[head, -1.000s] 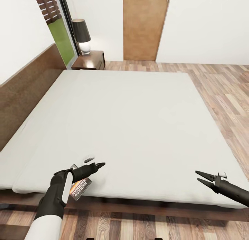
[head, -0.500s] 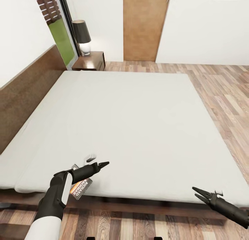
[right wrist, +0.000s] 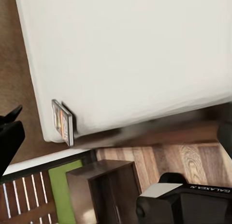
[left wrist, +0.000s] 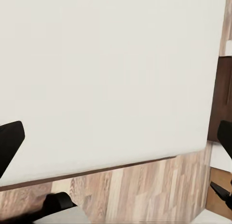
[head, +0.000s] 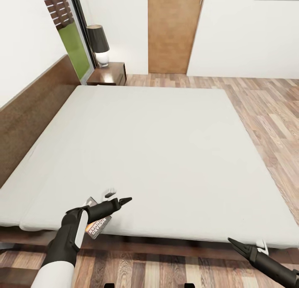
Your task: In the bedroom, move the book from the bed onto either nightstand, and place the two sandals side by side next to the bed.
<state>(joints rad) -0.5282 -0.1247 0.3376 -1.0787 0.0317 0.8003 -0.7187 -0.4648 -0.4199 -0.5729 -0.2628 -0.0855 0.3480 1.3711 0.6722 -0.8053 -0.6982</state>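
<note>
Head overlooks bed (head: 158, 147); wrists share mattress edge.

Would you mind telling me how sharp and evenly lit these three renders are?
Head view: even, soft light, crisp floor planks, the book lettering slightly soft. Left wrist view: the bed a flat, featureless white. Right wrist view: the mattress edge smeared and blurry.

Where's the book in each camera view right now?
Head: book lies at the bed's near-left edge.
Right wrist: book sits at the bed's edge, near its corner.
Left wrist: the bed's edge and floor are what I can make out.
Shared landmark: the bed's white edge.
</note>
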